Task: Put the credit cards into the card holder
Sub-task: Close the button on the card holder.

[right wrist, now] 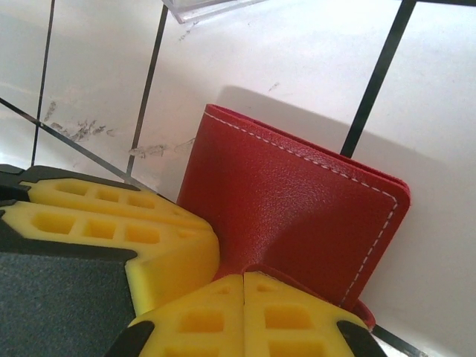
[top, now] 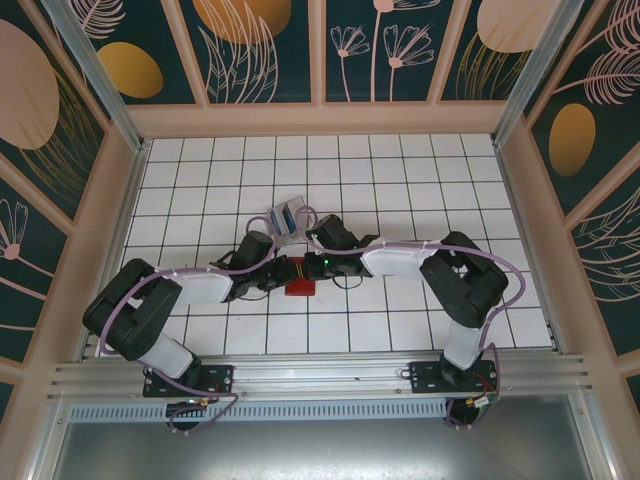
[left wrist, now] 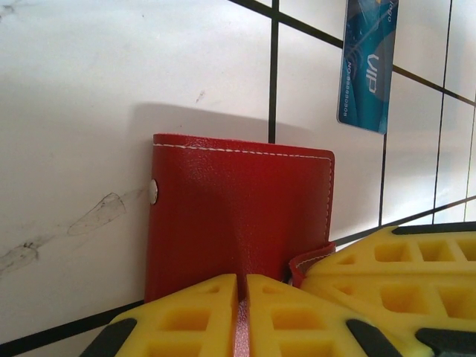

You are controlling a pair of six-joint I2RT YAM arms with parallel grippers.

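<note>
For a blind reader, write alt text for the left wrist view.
A closed red stitched wallet lies on the white tiled table, its near edge pinched by the shut yellow-fingered left gripper. The right gripper grips a near corner, and a teal plastic card lies beyond.

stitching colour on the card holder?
White stitching along the edge of the red card holder; clearest in the right wrist view.

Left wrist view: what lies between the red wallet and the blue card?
Nothing: in the left wrist view, the stretch between the red wallet and the blue card is bare white tile.
</note>
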